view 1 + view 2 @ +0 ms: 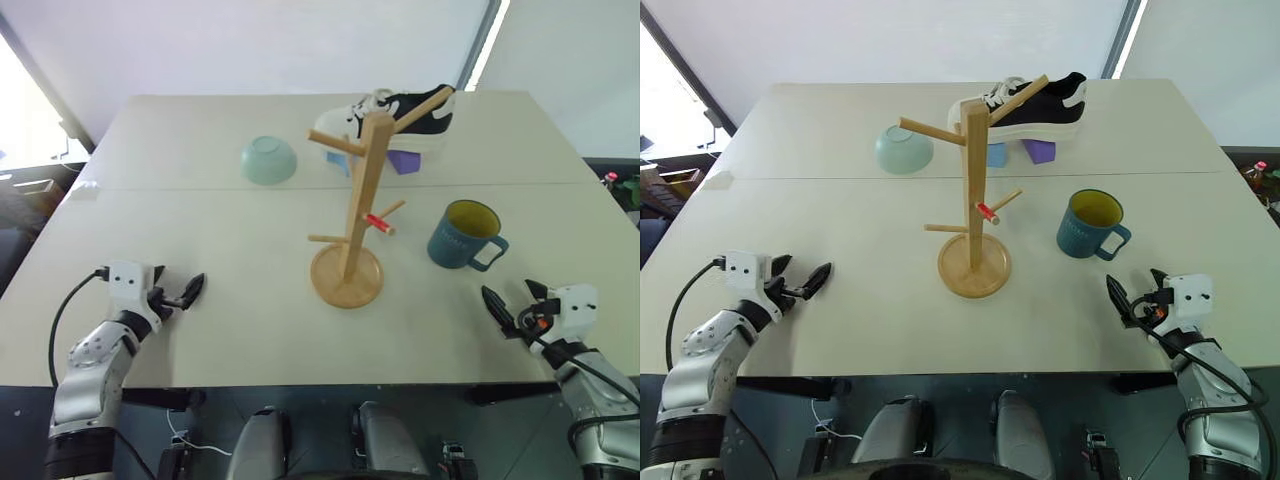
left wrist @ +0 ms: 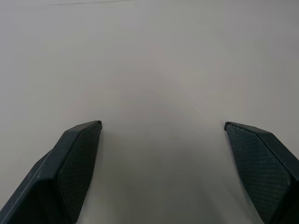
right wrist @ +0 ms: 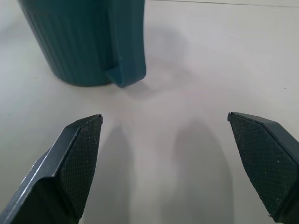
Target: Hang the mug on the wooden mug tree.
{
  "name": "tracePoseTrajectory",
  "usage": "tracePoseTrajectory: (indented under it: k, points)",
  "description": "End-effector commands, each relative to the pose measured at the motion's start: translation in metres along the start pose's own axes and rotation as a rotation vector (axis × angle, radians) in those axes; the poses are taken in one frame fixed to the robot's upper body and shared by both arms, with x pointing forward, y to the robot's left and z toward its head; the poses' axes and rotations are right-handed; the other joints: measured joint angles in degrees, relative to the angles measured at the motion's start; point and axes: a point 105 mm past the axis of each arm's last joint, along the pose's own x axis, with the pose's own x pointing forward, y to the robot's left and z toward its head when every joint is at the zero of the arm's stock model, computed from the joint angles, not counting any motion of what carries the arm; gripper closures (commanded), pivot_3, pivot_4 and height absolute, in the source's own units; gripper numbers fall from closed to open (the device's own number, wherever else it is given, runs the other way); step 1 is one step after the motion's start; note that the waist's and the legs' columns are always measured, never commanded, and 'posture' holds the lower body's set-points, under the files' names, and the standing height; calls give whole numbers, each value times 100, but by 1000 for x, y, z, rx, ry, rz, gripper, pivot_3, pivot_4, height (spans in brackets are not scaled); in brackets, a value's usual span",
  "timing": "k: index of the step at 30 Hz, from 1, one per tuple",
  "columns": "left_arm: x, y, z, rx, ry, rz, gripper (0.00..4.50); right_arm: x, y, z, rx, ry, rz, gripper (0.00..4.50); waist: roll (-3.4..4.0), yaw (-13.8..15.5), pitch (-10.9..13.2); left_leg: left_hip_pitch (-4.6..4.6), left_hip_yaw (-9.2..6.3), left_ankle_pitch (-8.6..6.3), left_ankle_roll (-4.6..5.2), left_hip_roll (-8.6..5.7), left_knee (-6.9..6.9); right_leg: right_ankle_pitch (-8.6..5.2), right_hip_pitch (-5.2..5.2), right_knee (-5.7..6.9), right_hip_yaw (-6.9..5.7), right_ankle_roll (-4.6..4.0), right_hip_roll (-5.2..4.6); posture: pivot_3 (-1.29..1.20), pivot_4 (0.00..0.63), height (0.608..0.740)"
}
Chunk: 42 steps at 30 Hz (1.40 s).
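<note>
Teal mug (image 1: 462, 236) stands upright right of the tree (image 1: 352, 200), handle toward my right gripper (image 1: 510, 307), which is wide open and empty, near it. I'd close on the handle squarely. Left gripper (image 1: 178, 294) is open, empty.

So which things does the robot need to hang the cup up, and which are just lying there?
Needed:
- the mug, standing on the table
- the wooden mug tree
- the right tool, open, nearest the mug

Just lying about:
- pale green bowl, upside down
- black and white shoe on purple and blue blocks
</note>
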Motion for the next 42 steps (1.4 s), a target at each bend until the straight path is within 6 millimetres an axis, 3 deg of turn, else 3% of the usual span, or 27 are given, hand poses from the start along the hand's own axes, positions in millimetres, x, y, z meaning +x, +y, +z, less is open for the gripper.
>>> tracePoseTrajectory:
  k: [1, 8, 12, 14, 18, 25, 42]
  points:
    - [0, -30, 10, 28, -38, -155, 0, -8, 4, 13, -20, -39, 4, 50, 2, 23, 1, 0, 0, 0, 0, -3, -2, 0, -1, 0, 0, 0, -4, 0, 150, 740]
    - [-10, -96, 24, 127, -74, -532, 0, -20, 9, 15, -44, -23, 12, 50, 3, 91, 3, -11, 5, -1, -2, -5, -5, -2, -12, -7, 1, -2, -13, 0, 150, 740]
    - [-23, -141, 32, 158, -85, -815, 0, -28, 25, 16, -55, -20, 49, 50, 9, 94, 5, -14, 5, -1, -2, -4, -16, -7, -19, -8, 1, -11, -12, 0, 150, 740]
    - [-24, -157, 41, 162, -114, -899, 0, -24, 32, 19, -59, -45, 38, 50, 9, 93, 7, -15, 6, -1, -1, -4, -17, -7, -20, -8, 1, -12, -12, 0, 150, 740]
    - [-26, -178, 54, 189, -158, -1000, 0, -14, 21, 29, -55, -111, -124, 50, 14, 71, 10, -15, 9, -1, -1, -4, -11, -7, -21, -8, 0, -12, -10, 0, 150, 740]
    - [-24, -189, 59, 194, -187, -1015, 0, -1, 11, 38, 2, -183, -290, 50, 14, 91, 11, -16, 16, 0, 1, 1, -8, -8, -20, -7, -1, -11, 28, 0, 150, 740]
    - [-23, -189, 61, 181, -212, -972, 0, 32, 15, 36, 60, -182, -320, 50, 12, 57, 12, -2, 20, 1, 3, 4, 2, -8, -11, 7, 9, -8, 60, 0, 150, 740]
